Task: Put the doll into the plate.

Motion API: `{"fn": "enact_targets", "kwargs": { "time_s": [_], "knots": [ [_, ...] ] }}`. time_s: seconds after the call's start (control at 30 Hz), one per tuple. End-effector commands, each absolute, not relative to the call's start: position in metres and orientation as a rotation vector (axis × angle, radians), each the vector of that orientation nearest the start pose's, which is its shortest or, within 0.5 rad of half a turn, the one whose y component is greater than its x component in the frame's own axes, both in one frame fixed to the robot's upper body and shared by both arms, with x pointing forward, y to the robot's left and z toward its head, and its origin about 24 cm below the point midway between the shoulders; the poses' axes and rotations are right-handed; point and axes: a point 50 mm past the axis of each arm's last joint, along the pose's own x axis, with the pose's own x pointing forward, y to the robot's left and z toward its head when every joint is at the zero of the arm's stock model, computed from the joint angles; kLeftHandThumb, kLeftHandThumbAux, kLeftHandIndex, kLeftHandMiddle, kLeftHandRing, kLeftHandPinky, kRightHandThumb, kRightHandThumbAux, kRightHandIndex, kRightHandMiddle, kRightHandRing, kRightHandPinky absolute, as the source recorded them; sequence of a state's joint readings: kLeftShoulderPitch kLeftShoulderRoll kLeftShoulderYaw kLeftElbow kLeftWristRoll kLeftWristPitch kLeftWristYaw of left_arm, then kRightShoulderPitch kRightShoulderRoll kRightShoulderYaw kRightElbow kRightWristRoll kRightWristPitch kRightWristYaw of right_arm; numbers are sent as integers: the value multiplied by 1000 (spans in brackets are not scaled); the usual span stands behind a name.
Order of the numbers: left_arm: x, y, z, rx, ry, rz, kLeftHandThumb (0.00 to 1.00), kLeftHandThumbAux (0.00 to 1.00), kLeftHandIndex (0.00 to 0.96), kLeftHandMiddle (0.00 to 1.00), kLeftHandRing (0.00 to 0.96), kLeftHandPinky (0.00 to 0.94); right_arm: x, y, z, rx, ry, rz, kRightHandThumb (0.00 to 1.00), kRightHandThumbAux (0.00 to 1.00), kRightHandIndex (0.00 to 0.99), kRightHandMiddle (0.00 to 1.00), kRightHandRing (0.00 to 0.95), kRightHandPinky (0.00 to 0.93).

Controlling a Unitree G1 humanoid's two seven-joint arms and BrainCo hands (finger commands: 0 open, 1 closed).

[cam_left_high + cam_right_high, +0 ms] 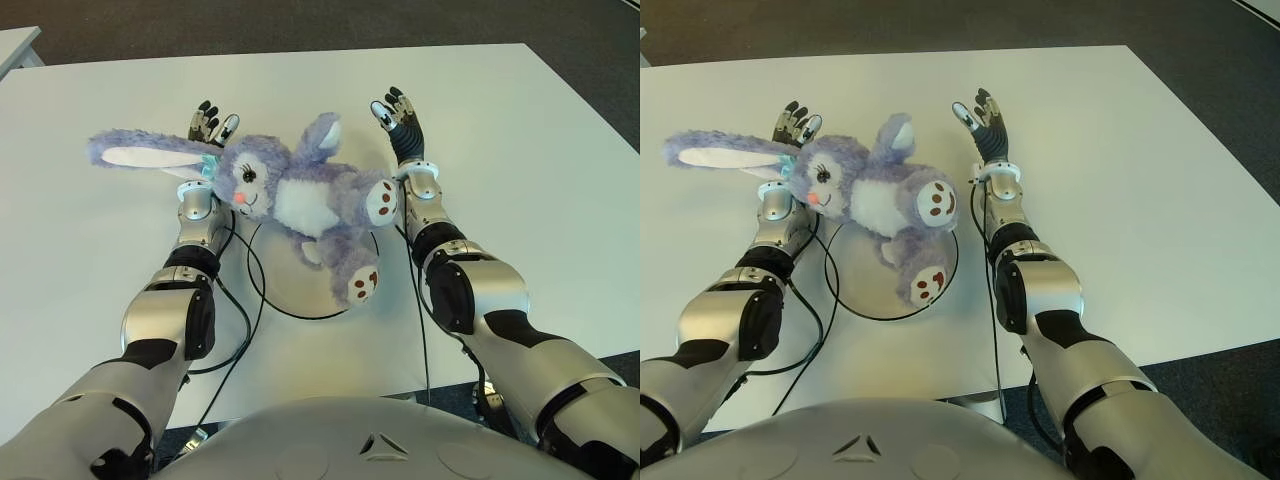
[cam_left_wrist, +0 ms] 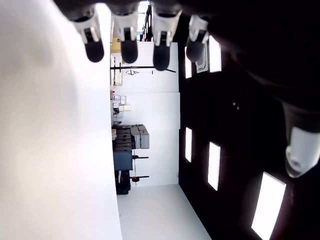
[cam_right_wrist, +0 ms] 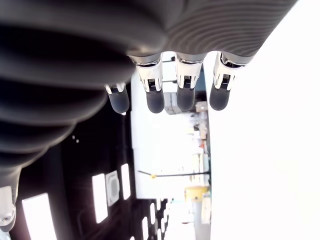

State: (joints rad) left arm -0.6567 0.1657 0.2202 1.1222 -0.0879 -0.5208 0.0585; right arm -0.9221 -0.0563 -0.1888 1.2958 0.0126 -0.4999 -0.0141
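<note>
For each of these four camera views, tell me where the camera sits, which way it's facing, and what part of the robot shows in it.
Left eye view: on the head, facing forward and down at the white table, the doll over the plate, both arms, left hand and right hand.
Right eye view: same scene from slightly to the side; both eye views share everything.
Left wrist view: on the left wrist, looking along its spread fingers across the table to the room.
Right wrist view: likewise, with the right hand's fingers empty.

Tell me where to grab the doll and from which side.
Squeeze the doll at its plump middle, one hand from each side: the left hand is by its head, the right hand beyond its foot, both open. Its long ear is floppy, and lies off the plate.
</note>
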Motion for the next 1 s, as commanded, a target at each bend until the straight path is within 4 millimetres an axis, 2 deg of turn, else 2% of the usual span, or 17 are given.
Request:
{"fn": "enact_targets", "kwargs": {
  "time_s": [0.03,1.0],
  "knots": [
    [328,201,1,-33,93,217,0,507,27,100,49,0,388,-123,80,31,-48,35,0,541,16,23,0,0],
    [326,201,-2,-45,107,231,0,508,35,110,56,0,383,-128,58,-8,108,12,0,531,1,11,0,0]
  ]
}}
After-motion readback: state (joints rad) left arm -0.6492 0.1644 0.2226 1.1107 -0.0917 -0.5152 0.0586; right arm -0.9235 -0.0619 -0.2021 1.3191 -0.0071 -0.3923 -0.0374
